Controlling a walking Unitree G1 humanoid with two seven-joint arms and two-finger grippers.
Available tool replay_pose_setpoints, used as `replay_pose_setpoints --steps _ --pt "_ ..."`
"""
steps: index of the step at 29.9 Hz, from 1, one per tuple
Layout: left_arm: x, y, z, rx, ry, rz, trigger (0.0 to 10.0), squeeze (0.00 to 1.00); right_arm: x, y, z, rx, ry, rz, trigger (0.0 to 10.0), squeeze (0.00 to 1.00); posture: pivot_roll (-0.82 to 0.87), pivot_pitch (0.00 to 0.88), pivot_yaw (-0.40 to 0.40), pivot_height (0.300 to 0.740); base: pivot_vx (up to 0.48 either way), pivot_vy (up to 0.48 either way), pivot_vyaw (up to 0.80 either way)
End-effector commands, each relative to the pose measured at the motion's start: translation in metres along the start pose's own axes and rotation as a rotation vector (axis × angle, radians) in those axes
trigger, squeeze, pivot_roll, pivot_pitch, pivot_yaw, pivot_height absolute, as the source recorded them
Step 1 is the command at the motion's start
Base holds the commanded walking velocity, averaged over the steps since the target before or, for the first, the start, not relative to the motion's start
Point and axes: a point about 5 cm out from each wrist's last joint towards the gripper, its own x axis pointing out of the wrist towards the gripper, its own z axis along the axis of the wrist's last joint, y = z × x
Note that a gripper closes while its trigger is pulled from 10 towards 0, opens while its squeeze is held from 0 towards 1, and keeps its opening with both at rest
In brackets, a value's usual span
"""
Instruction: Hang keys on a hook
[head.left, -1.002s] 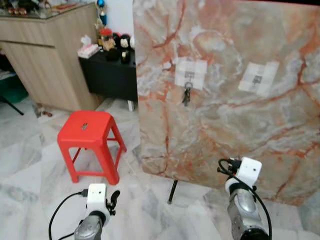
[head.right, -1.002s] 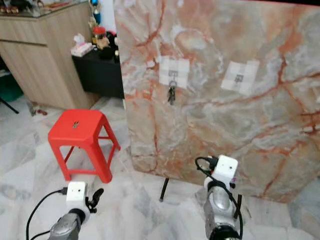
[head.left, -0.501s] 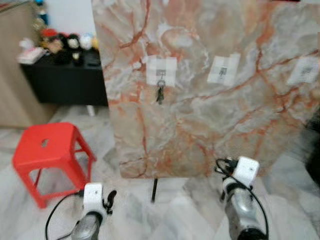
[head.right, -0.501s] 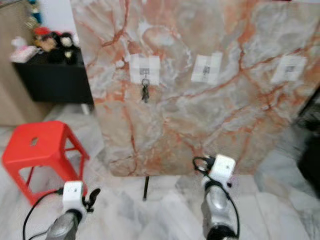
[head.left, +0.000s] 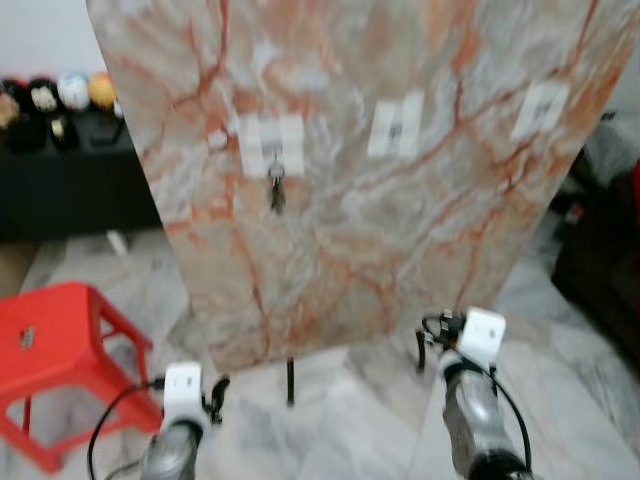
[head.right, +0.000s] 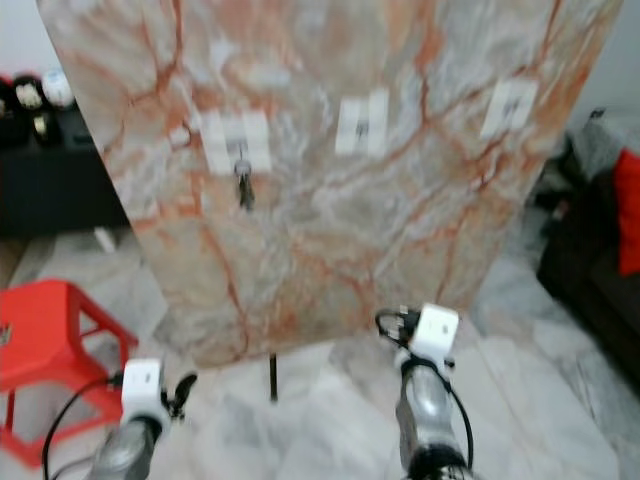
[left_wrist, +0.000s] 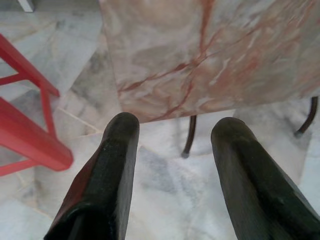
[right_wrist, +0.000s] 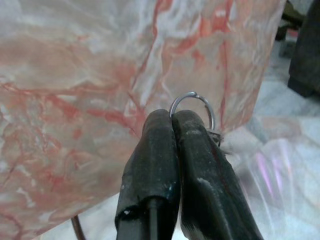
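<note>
- Risk of dropping the load comes first: the right gripper (right_wrist: 172, 117) has its two fingers pressed together on a thin key ring (right_wrist: 192, 107), and only a small arc of the ring sits between the tips, so a jolt while walking could, I judge, let it slide out.
- The ring rides low beside the robot, well short of the marble board (head.left: 360, 170); whatever dangles under it is hidden by the fingers.
- Choosing the wrong hook is a second hazard. The leftmost hook (head.left: 272, 150) already carries a bunch of keys (head.left: 276, 190), while the middle hook (head.left: 395, 128) and the right hook (head.left: 538, 108) look bare.
- The head views are blurred, so aiming at a small hook from here would likely miss.
- The board stands on thin dark legs (head.left: 290, 380); a hard push could rock it.
- The left gripper (left_wrist: 172, 145) hangs low with its fingers apart, holding nothing, near a red stool (head.left: 50, 350).
- Surfaces: the board is glossy, grey-pink with orange veins; each hook sits on a pale square patch; the floor (head.left: 360, 420) is polished grey-white marble; the stool looks like moulded plastic.
</note>
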Motion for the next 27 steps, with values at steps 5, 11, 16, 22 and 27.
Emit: replay_pose_setpoints --steps 5,11,16,22,27 --pt "-0.001 0.001 -0.003 -0.011 0.018 0.003 10.0 0.0 0.009 0.004 0.025 -0.077 -0.103 0.05 10.0 0.0 0.13 0.0 -0.031 0.74 0.0 0.0 0.0" --pt "-0.001 0.001 -0.002 -0.015 0.014 0.012 10.0 0.0 0.013 0.012 0.045 -0.194 -0.213 0.093 10.0 0.0 0.13 0.0 -0.035 0.74 0.0 0.0 0.0" --pt "-0.001 0.001 -0.003 -0.014 0.015 0.009 10.0 0.0 0.015 0.016 0.063 -0.267 -0.311 0.074 10.0 0.0 0.13 0.0 -0.034 0.74 0.0 0.0 0.0" --pt "-0.001 0.002 -0.002 -0.014 0.015 0.011 10.0 0.0 0.015 0.024 0.07 -0.348 -0.359 0.099 10.0 0.0 0.13 0.0 -0.035 0.74 0.0 0.0 0.0" --pt "-0.001 0.002 -0.002 -0.018 0.01 0.014 10.0 0.0 0.013 0.034 0.071 -0.335 -0.377 0.154 10.0 0.0 0.13 0.0 -0.038 0.74 0.0 0.0 0.0"
